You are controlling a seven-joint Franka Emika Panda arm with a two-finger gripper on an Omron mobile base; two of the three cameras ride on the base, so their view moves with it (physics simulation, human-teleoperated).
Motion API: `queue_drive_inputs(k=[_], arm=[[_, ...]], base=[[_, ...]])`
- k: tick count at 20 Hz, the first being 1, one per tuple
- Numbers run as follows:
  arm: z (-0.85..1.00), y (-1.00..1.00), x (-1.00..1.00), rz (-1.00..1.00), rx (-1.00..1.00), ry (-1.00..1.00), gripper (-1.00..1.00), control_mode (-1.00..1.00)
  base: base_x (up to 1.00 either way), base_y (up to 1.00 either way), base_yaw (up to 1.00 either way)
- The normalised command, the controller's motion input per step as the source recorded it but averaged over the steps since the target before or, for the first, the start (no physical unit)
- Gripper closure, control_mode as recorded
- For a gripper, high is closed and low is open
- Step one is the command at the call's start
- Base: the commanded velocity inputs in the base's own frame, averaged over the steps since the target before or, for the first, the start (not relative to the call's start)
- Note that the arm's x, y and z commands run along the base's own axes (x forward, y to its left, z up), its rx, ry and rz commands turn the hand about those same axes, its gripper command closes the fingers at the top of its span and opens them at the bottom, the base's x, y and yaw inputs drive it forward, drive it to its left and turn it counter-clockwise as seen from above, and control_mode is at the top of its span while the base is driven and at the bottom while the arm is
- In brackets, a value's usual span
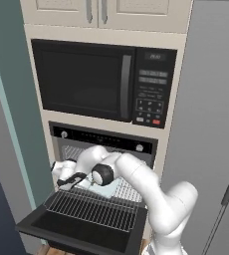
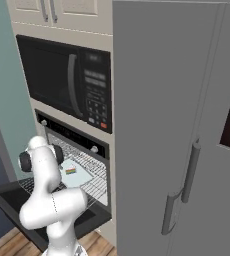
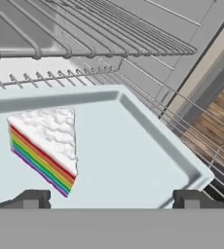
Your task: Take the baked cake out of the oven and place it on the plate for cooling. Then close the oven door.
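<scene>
Left base view, left to right: teal wall [image 1: 7, 99] at far left, then the cabinet column holding the black microwave [image 1: 102, 82] above and the oven [image 1: 102, 149] below it. The oven door [image 1: 81, 230] is folded fully down, lying flat toward the camera. A silver wire rack [image 1: 94, 209] is pulled out over the door. The arm reaches into the oven mouth from the lower right, and the gripper [image 1: 61, 174] sits at the left side of the opening, just above the pulled-out rack. A pale blue tray [image 1: 106, 190] shows just behind the forearm on the rack.

Right base view: the same tray [image 2: 76, 175] rests on a rack inside the oven cavity, with the cake [image 2: 70, 170] on it as a small striped wedge. To the right of the oven column stands the grey refrigerator [image 2: 177, 125].

Hand view: the cake [image 3: 46, 146] is a slice with white icing on top and rainbow layers on its cut side, lying on the left part of the tray [image 3: 148, 160], apart from the tray's raised rim. Another wire rack [image 3: 84, 34] runs overhead. Wood floor [image 3: 216, 126] shows at far right past the rack edge.

Fingers: the two tips [image 3: 31, 198] stand far apart at the bottom of the hand view, spread wide, nothing between them, not touching the cake.
</scene>
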Motion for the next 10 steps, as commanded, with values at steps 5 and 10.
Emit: queue_drive_inputs(k=[5,10], arm=[[-0.51,-0.08,0.02,-0.14,0.00,-0.15,-1.00,-1.00],[-0.24,-0.09,0.31,-0.07,0.00,-0.04,-1.00,-1.00]], base=[[0.00,0.00,0.00],[0.00,0.00,0.00]])
